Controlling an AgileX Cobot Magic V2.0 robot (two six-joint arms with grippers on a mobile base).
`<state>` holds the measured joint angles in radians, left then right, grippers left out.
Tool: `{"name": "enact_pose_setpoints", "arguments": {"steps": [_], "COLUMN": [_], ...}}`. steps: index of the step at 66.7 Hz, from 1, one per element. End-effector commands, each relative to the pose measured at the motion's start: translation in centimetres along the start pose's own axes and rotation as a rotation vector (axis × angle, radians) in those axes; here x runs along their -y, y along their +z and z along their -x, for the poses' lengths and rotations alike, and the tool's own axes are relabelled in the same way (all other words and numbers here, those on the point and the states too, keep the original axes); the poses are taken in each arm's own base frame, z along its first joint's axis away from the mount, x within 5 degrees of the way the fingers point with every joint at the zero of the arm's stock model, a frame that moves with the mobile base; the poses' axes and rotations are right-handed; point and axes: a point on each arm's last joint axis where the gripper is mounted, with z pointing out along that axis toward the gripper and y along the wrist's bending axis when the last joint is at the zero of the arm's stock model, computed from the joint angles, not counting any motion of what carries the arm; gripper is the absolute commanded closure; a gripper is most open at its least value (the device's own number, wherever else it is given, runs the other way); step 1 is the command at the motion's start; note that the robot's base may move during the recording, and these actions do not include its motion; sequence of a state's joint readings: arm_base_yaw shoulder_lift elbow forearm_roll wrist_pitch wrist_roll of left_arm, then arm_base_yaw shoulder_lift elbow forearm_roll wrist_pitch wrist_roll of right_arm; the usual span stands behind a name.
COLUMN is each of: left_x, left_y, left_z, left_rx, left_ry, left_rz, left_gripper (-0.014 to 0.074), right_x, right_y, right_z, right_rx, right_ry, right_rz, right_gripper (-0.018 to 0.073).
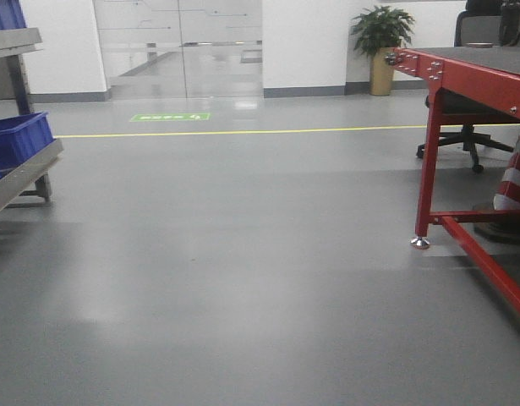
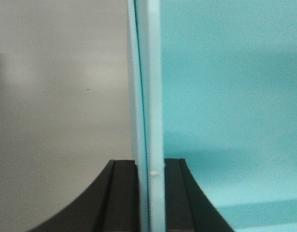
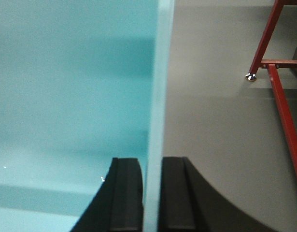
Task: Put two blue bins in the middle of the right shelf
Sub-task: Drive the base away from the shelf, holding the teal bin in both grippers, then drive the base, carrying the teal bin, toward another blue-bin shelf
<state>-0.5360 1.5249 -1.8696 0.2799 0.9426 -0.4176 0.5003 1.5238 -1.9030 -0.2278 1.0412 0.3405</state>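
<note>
A pale sky-blue bin (image 2: 225,96) fills the right half of the left wrist view. My left gripper (image 2: 149,166) is shut on its upright wall, one black finger on each side. That wall shows two thin layers with a dark seam between them; I cannot tell whether these are two nested bins. In the right wrist view the bin's inside (image 3: 71,87) fills the left half, and my right gripper (image 3: 151,164) is shut on the opposite wall. Neither the bins nor the grippers appear in the front view. The right shelf is out of view.
Grey floor stretches ahead with a yellow line (image 1: 243,132) across it. A red-framed table (image 1: 471,72) stands at the right, its leg (image 3: 264,38) close to my right side. A grey shelf with dark blue crates (image 1: 19,139) is at the left. Chair (image 1: 462,139) and plant (image 1: 382,42) stand behind.
</note>
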Motion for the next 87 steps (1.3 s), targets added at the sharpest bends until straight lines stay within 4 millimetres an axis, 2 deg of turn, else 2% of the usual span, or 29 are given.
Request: {"name": "enact_pose_setpoints", "arguments": {"steps": [1, 87], "left_x": [0.77, 0.77], "left_y": [-1.12, -1.12], "left_z": [1.51, 1.51], "left_rx": [0.136, 0.136], "left_ry": [-0.028, -0.028], "left_rz": [-0.092, -0.092], "left_gripper": [0.0707, 0.0707], "right_x": [-0.85, -0.85], "right_y": [-1.55, -1.55], "right_z": [1.3, 1.3], "right_rx": [0.123, 0.123], "right_ry": [0.019, 0.019], "right_rz": [0.1, 0.1], "right_gripper": [0.0726, 0.0726]}}
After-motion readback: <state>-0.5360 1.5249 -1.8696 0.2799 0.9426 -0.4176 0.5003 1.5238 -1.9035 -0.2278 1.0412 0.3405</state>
